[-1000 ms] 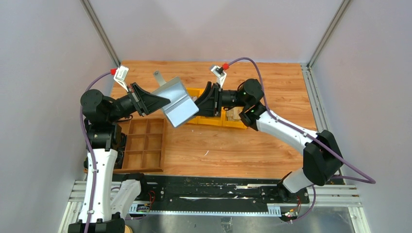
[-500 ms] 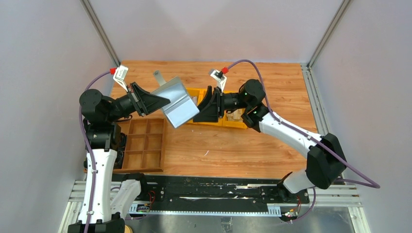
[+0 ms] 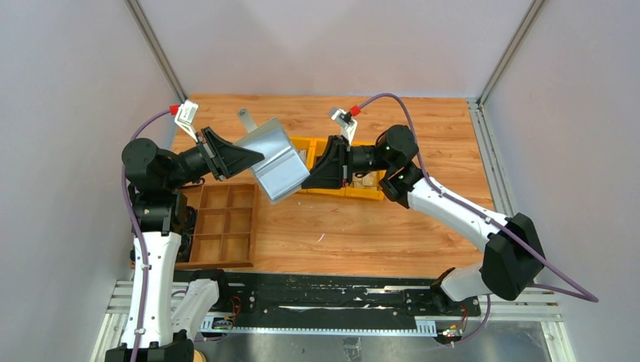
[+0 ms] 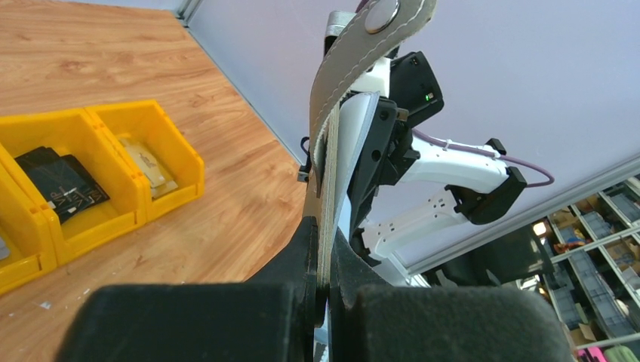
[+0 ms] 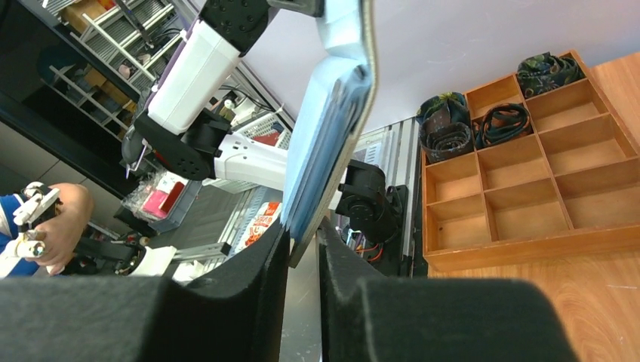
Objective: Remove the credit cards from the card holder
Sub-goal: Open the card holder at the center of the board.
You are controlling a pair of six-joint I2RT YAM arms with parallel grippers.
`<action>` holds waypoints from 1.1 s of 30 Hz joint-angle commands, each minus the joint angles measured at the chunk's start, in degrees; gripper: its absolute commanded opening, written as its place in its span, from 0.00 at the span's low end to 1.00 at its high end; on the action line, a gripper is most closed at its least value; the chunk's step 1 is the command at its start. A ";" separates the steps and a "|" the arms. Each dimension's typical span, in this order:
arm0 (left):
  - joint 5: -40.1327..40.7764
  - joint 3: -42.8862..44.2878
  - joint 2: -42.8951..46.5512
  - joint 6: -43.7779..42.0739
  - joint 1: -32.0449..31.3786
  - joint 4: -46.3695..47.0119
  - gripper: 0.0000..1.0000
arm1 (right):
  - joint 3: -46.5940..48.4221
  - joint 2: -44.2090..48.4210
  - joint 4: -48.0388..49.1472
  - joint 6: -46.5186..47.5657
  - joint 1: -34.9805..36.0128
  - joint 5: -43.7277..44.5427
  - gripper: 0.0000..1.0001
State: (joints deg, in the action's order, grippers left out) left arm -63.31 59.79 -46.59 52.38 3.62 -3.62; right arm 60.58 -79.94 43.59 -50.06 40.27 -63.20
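1. Card holder (image 3: 275,160): grey-blue wallet, folded open and lifted off the table (image 3: 362,234), at about 10 o'clock from the table's centre in the overhead view. Its closing tab (image 3: 245,119) sticks out toward 11 o'clock.
2. Left gripper (image 3: 260,158): at the holder's 9 o'clock edge. In the left wrist view its fingers (image 4: 306,256) are pressed together on the holder's edge, with no gap showing, and the wallet rises upright from them.
3. Right gripper (image 3: 306,181): at the holder's 4 o'clock corner. In the right wrist view its fingers (image 5: 275,260) stand close on either side of the wallet's lower edge. It cannot be told whether they pinch it or only flank it.
4. Cards: the right wrist view shows thin pale-blue layers on the holder's inner face. Cards cannot be told apart from pockets there.
5. Yellow bins (image 3: 358,192): a row on the table at about 12 o'clock from its centre, just behind the right gripper. In the left wrist view one bin holds a black item (image 4: 60,185) and its neighbour a tan item (image 4: 143,162).
6. Wooden tray (image 3: 235,245): a compartment tray at about 8 o'clock, below the left gripper. In the right wrist view dark coiled items (image 5: 502,117) fill its far compartments.
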 commanded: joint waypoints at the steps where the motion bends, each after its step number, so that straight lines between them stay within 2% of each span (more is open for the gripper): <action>1: -1.02 1.80 0.85 0.70 -0.10 0.28 0.00 | 2.99 -1.02 -1.39 0.19 -0.03 2.43 0.20; 5: -1.18 1.58 0.93 0.47 -0.15 0.26 0.00 | 3.40 -2.15 0.43 -2.36 -0.30 3.71 0.21; 8: -1.29 1.47 0.98 0.12 -0.10 0.07 0.00 | 3.43 -3.42 3.49 -5.24 -0.41 3.40 0.26; 16: -1.36 1.54 1.19 -0.61 -0.10 -0.07 0.00 | 5.88 -6.04 0.85 -8.12 -0.42 5.82 0.30; 21: -1.68 1.46 1.52 -0.82 -0.10 -0.08 0.00 | 6.67 -6.15 0.47 -8.05 -0.46 8.50 0.38; 28: -1.91 1.69 1.83 -1.95 -0.10 -0.71 0.00 | 8.66 -9.37 5.84 -16.95 -0.52 6.14 0.43; 33: -2.15 1.64 2.00 -1.94 -0.10 -0.78 0.00 | 9.33 -8.75 5.25 -15.80 -0.11 7.72 0.45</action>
State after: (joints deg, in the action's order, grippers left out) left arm -63.59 59.90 -45.47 50.78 3.64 -4.01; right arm 67.42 -89.27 46.17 -64.79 40.10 -56.73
